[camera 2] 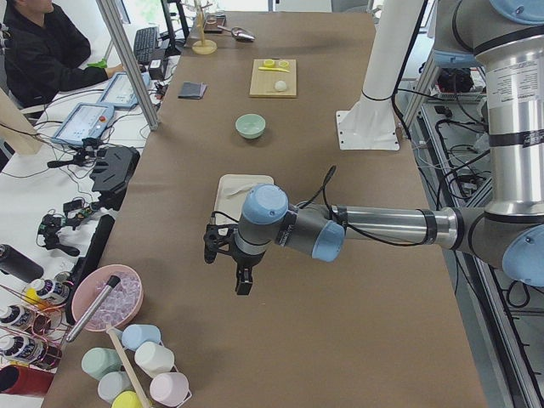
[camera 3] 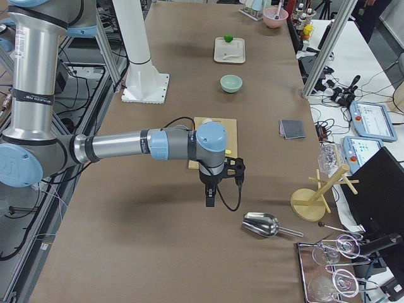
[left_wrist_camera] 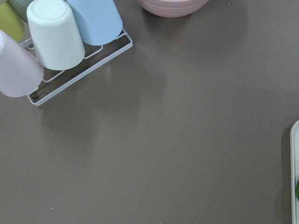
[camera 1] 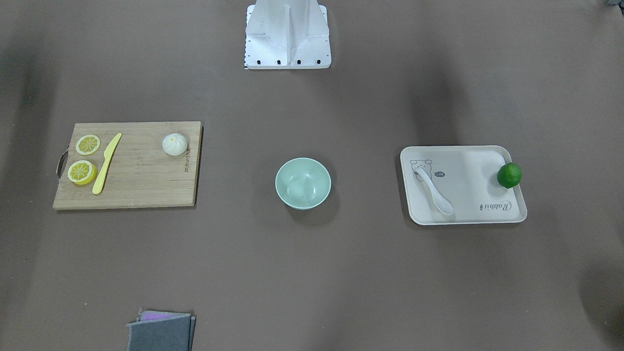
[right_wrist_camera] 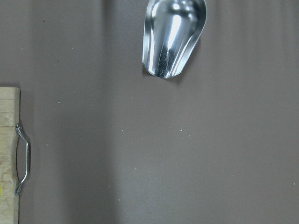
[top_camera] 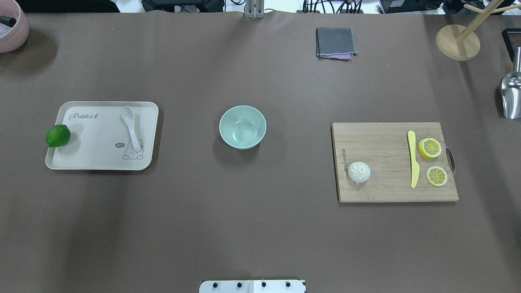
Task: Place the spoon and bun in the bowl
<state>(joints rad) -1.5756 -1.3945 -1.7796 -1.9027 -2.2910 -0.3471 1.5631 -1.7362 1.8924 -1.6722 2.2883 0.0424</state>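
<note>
The white spoon (camera 1: 435, 191) lies on a cream tray (camera 1: 468, 165), also seen in the overhead view (top_camera: 131, 126). The white bun (camera 1: 174, 144) sits on a wooden cutting board (camera 1: 141, 180), also seen from overhead (top_camera: 358, 171). The mint-green bowl (camera 1: 302, 183) stands empty mid-table between them (top_camera: 242, 127). My left gripper (camera 2: 243, 285) hangs over bare table beyond the tray's end. My right gripper (camera 3: 210, 196) hangs past the board's end, near a metal scoop. Both show only in the side views, so I cannot tell whether they are open or shut.
A green lime (camera 1: 509, 175) sits at the tray's edge. A yellow knife (camera 1: 106, 163) and lemon slices (camera 1: 87, 145) lie on the board. A folded grey cloth (top_camera: 335, 42), a metal scoop (right_wrist_camera: 174, 35), a wooden stand (top_camera: 458, 40), a pink bowl (top_camera: 10, 26) and racked cups (left_wrist_camera: 60, 37) stand around the edges.
</note>
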